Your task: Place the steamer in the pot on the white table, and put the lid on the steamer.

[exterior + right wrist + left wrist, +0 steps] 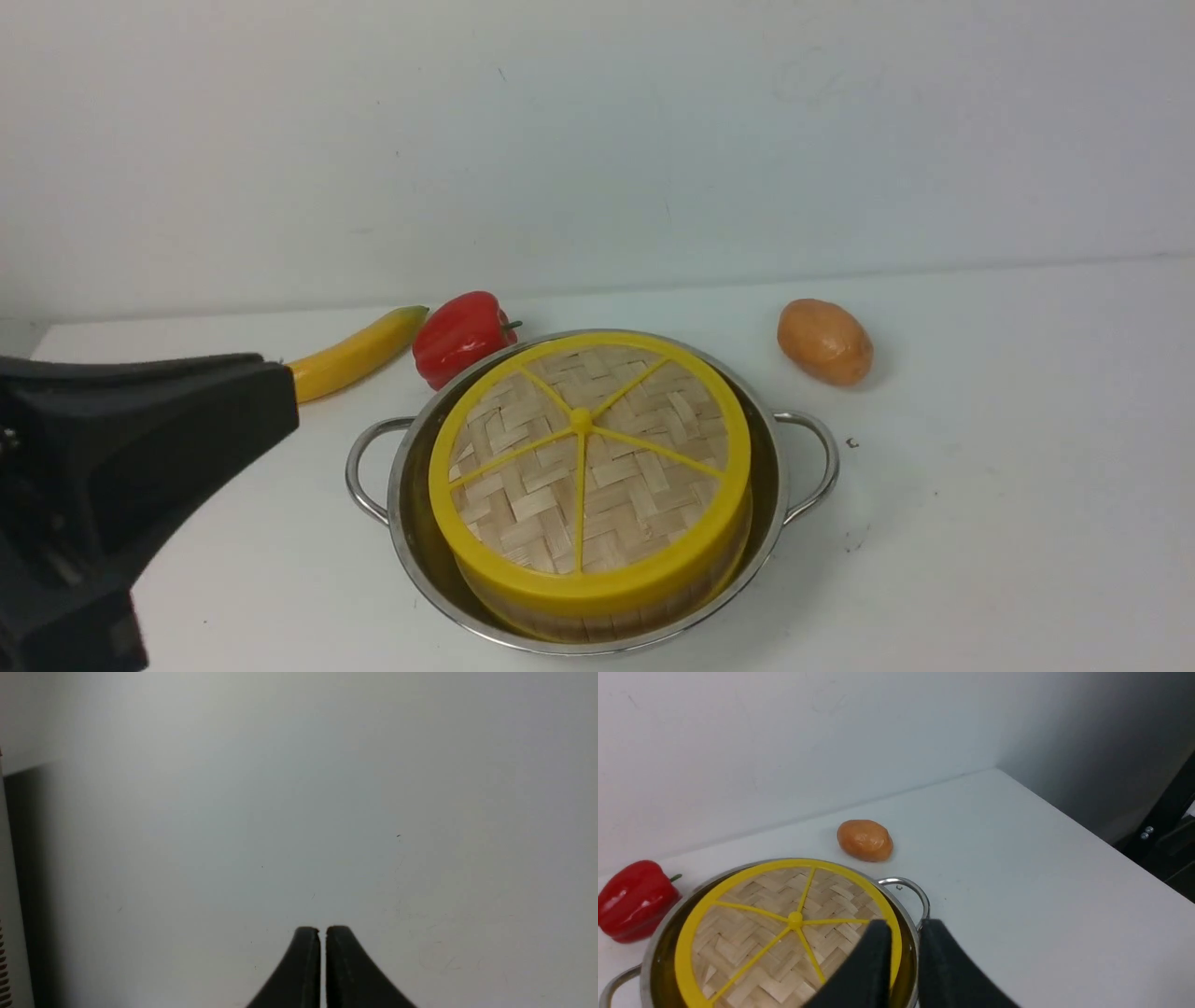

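The pot (777, 467) stands at the middle of the white table (980, 523). The steamer (597, 623) sits inside it; only a strip of its wooden wall shows at the near side. The lid (579, 448) lies flat on the steamer, knob up. My left gripper (280, 392) hovers to the left of the pot, apart from it. In the left wrist view it (905, 926) is slightly open and empty. My right gripper (322, 929) is shut and empty facing a bare white wall, out of the front view.
A banana (359, 353) and a red pepper (462, 336) lie just behind the pot on the left. A potato (824, 341) lies behind it on the right. A white wall runs behind them. The table's right edge (1087, 826) shows in the left wrist view.
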You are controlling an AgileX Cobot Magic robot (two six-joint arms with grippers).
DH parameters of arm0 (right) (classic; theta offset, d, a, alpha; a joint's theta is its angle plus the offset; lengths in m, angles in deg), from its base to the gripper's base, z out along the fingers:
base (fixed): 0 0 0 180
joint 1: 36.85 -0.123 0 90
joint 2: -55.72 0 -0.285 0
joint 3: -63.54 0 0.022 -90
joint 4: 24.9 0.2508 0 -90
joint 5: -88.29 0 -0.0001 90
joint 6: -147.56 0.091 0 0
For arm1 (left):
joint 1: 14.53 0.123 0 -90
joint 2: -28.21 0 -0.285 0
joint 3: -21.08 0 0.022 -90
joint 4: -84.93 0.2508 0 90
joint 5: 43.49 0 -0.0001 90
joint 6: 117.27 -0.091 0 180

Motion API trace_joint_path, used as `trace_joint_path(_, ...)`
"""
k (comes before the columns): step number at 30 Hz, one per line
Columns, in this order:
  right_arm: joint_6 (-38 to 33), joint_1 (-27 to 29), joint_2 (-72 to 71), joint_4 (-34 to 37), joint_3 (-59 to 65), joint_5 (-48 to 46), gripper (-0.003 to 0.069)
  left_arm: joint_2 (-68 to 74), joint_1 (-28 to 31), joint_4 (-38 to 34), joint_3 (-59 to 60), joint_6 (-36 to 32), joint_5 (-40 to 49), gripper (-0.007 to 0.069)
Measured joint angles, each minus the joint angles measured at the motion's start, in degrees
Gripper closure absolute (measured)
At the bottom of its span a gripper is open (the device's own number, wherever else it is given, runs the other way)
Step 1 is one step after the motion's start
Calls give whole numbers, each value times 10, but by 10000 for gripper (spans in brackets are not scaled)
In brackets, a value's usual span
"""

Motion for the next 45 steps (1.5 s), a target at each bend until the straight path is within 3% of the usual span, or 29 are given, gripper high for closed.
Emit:
trace_joint_path(3,0,0,0,0,0,0,666,-5,0,0,0,1,29,487)
trace_joint_path(8,0,0,0,0,0,0,666,-6,0,16,4,-9,58,433)
trace_joint_path(17,0,0,0,0,0,0,666,-6,1,12,4,-13,62,433)
trace_joint_path(20,-1,0,0,0,0,0,666,-10,1,10,4,-13,62,479)
trace_joint_path(23,-1,0,0,0,0,0,666,-36,3,45,11,1,59,628)
trace_joint_path(26,-1,0,0,0,0,0,666,-63,14,76,30,13,56,668)
trace_joint_path(32,-1,0,0,0,0,0,666,-187,134,125,167,21,25,688)
trace_joint_path(38,-1,0,0,0,0,0,666,-302,244,155,337,22,-79,688)
trace_joint_path(45,-1,0,0,0,0,0,666,-362,288,159,495,26,-132,688)
